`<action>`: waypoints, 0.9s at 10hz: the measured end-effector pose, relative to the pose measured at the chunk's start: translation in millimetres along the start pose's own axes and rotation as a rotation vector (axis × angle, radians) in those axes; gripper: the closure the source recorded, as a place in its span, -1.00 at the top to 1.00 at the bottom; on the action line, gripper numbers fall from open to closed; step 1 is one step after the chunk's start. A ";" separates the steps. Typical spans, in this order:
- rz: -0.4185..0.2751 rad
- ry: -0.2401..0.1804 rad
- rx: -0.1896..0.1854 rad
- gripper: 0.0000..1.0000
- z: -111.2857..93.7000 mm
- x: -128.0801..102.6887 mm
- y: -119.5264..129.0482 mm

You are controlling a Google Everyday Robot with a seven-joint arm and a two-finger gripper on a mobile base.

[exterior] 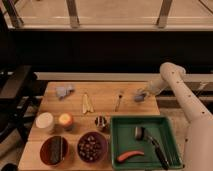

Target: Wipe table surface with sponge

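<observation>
In the camera view, the gripper is seen at the far right edge of the table surface, right at the sponge. Whether the sponge is held cannot be told. A green tray is placed nearer.

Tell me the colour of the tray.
Green, in the camera view. The tray lies front right; the gripper is beyond it, by the sponge.

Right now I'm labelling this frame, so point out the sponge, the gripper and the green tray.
sponge [138, 96], camera view: its grey-blue top.
gripper [145, 93], camera view: its tip, close beside the sponge.
green tray [124, 135], camera view: bare floor near its left wall.
</observation>
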 end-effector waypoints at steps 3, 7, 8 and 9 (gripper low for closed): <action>-0.053 -0.053 0.023 -1.00 20.7 -22.3 -20.3; -0.069 -0.105 0.009 -1.00 35.3 -73.2 3.8; -0.056 -0.109 0.007 -1.00 34.8 -81.3 12.3; -0.029 -0.104 0.002 -1.00 29.6 -86.7 25.0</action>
